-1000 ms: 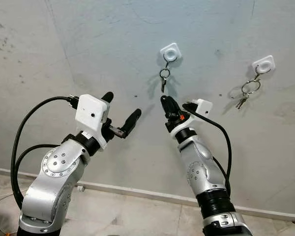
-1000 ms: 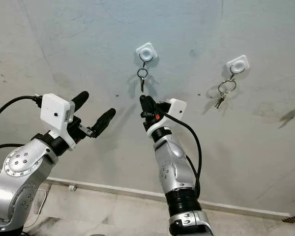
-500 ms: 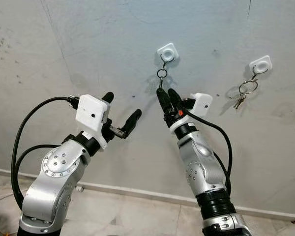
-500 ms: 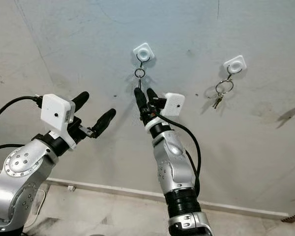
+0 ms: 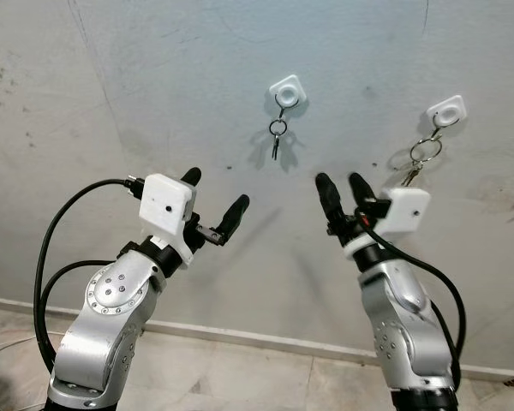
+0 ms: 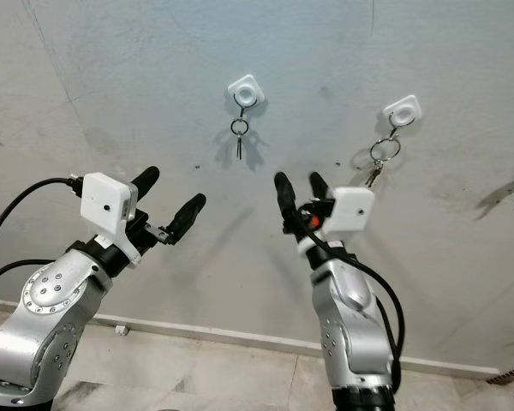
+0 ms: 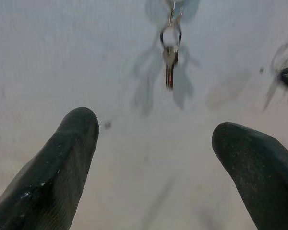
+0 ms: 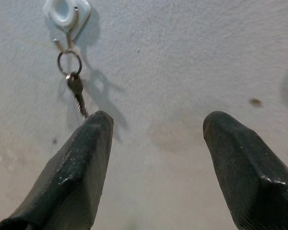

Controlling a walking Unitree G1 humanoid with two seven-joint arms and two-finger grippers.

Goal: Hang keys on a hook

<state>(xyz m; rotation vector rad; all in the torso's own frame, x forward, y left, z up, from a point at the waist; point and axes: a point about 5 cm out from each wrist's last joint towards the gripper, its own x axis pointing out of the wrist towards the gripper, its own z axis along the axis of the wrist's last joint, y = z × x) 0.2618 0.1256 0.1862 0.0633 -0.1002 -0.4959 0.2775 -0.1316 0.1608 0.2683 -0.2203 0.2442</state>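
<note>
Grey plaster wall ahead, scuffed and hairline-cracked; two white hooks stuck to it, well apart; the near-centre hook carries a small ring with a single key hanging straight down against the wall, casting a soft shadow; the far right-side hook carries a second key bunch on a larger ring, tilted a little; right gripper raised below and to the right of the hanging key, apart from it, its two black fingers spread with nothing between them, tips pointing up toward the wall between the two hooks; right wrist view looks past those parted fingers at the hook, ring and key, the key's tip just beside the one fingertip in that picture, though whether it touches cannot be told; left gripper held up lower and to the left, fingers likewise spread and empty, aimed at the wall below the centre hook; left wrist view shows the same key hanging between and beyond its fingertips; pale skirting strip runs along the wall foot above a light tiled floor; black cables loop from both silver arms.
</note>
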